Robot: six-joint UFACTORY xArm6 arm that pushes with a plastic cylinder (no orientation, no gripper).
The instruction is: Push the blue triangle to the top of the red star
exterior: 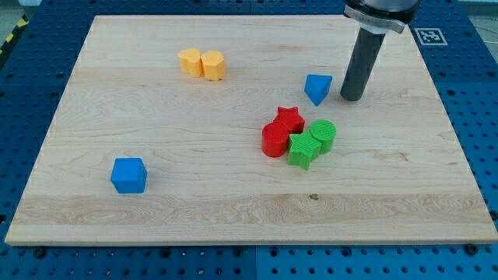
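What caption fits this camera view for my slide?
My tip sits just right of the blue triangle, which lies above and right of the red star on the wooden board.

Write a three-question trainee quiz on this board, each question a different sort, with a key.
1. True or false: my tip touches the blue triangle.
2. Which block lies nearest the red star? A) blue cube B) red cylinder C) yellow pair
3. Fill in: the triangle sits toward the view's ____ of the star.

Key
1. False: the tip stands just to the triangle's right, with a small gap.
2. B
3. top, slightly right
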